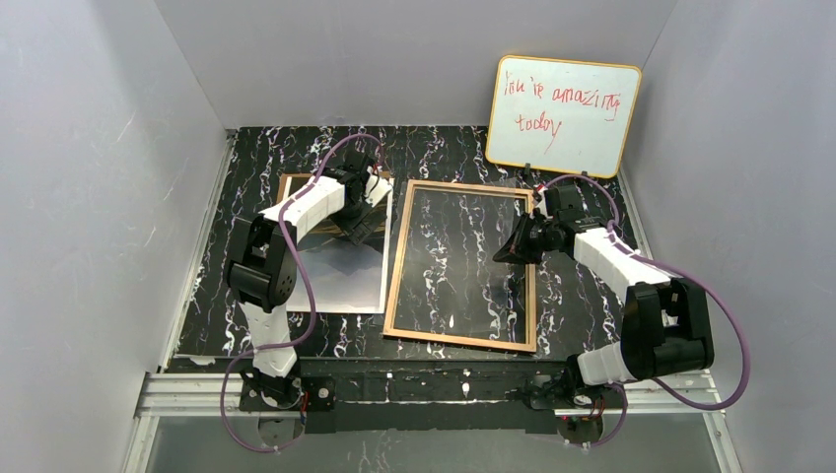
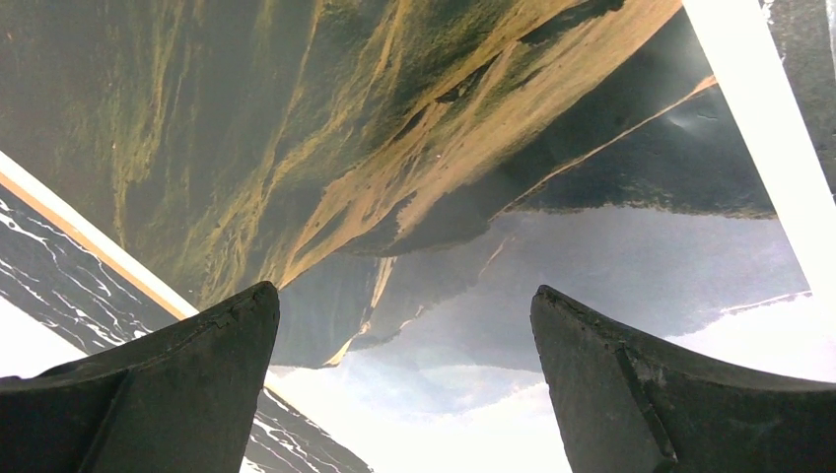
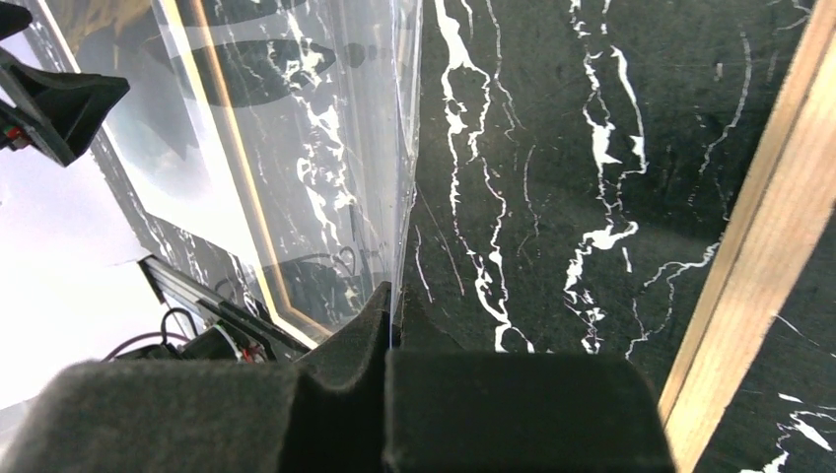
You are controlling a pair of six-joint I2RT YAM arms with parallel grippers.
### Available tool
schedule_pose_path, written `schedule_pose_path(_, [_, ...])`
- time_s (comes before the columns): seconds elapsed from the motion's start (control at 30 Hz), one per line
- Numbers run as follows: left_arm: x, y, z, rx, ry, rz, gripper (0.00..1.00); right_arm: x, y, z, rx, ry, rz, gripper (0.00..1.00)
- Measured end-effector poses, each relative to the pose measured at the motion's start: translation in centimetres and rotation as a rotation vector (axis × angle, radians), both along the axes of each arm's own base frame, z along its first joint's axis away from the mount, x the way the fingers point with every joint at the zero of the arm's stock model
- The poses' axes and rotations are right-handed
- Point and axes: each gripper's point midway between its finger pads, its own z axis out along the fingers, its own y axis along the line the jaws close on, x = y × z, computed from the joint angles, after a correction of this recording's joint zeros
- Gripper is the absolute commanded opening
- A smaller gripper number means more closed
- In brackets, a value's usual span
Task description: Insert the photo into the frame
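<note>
**Q:** Where is the photo [image 1: 340, 281]?

**A:** Left of the frame [image 1: 459, 340], just beside its left rail. It lies picture-up on the table [image 1: 212, 296], over a brown panel [image 1: 287, 183] that shows past its far edge.

**Q:** And my left gripper [image 1: 363, 229]?

**A:** It hovers over the photo's far half, left of the frame. The jaws are spread wide with nothing between them.

**Q:** How will the photo handle?

**A:** I'd expect it to be light, floppy and slick, since it is a thin glossy print. It lies flat, so you have no raised edge to pinch. Go for the white border on the side nearest the frame and take hold there. Lift it low and slowly. If you hold it by one corner it will likely sag and may crease.

**Q:** What about the frame?

**A:** It lies tan side up, and the marble table shows through its opening.

**Q:** And my right gripper [image 1: 501, 251]?

**A:** It is over the frame's right side, closed on the edge of a clear pane [image 3: 325, 148]. The wrist view shows the pane edge-on. I can't tell whether it is fully out of the frame. Treat the pane as thin, slippery and flexible. Hold it steady and don't twist it.
</note>
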Motion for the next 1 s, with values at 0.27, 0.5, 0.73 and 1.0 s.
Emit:
schedule_pose_path(0.27, [-0.3, -0.4, -0.2, -0.026, 0.014, 0.002, 0.98, 0.0, -1.0, 0.1, -0.029, -0.005, -0.029, 0.01])
schedule_pose_path(0.5, [-0.4, -0.5, -0.2, -0.031, 0.018, 0.0, 0.98, 0.0, -1.6, -0.1, -0.04, 0.005, -0.043, 0.01])
schedule_pose_path(0.73, [-0.4, -0.6, -0.2, -0.032, 0.019, -0.001, 0.98, -0.1, -1.9, -0.1, -0.049, 0.005, -0.035, 0.01])
schedule_pose_path(1.0, [-0.5, -0.7, -0.2, -0.031, 0.022, -0.002, 0.98, -0.5, -2.1, -0.3, -0.056, 0.022, -0.03, 0.01])
